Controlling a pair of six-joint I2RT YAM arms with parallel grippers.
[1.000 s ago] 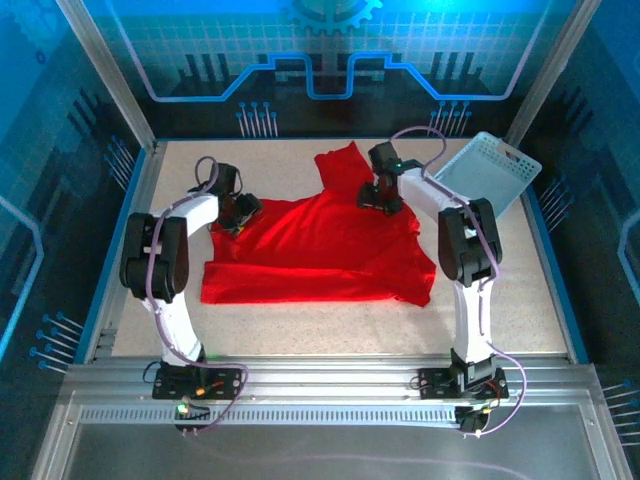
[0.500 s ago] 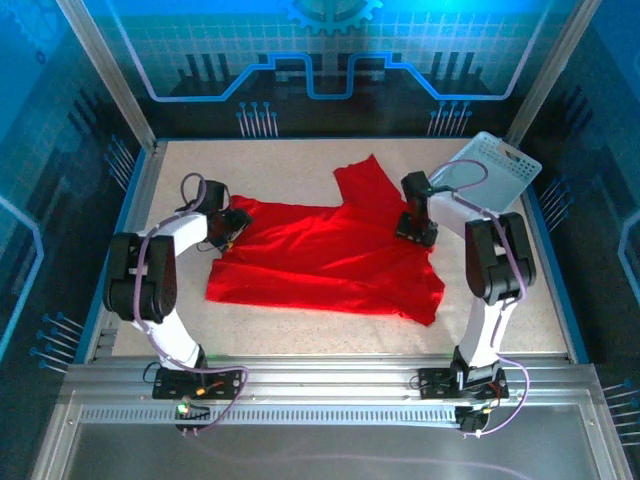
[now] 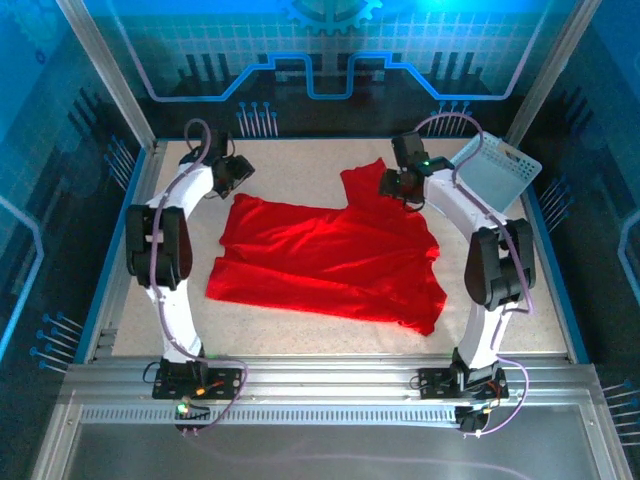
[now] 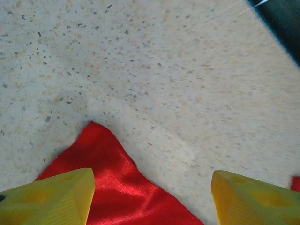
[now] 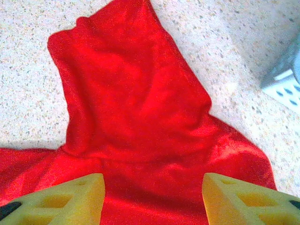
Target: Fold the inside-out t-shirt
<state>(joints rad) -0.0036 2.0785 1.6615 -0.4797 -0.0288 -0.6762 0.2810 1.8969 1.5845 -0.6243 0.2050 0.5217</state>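
We see the red inside-out t-shirt (image 3: 330,255) lying spread and creased across the middle of the speckled table (image 3: 300,165) in the top view. One sleeve (image 3: 365,180) points toward the upper centre. The light blue basket (image 3: 495,170) sits at the upper right, apart from the cloth.

Our left gripper (image 3: 240,174) hovers at the shirt's upper-left corner. In the left wrist view its yellow fingers stand wide apart at the bottom of the frame, with that pointed corner (image 4: 98,140) lying flat between them and nothing pinched. Our right gripper (image 3: 396,188) hangs over the base of the sleeve. In the right wrist view its fingers are likewise spread and empty, with the sleeve running up the frame.

We judge the step in hand to be taking hold of the shirt's upper edge for a fold. To do it well, we should come down squarely and pinch close to the corner on the left. On the right we should pinch at the shoulder rather than mid-sleeve, so the two grips sit level. Then we should lift together and keep the cloth taut between us. The right arm should also keep away from the basket.
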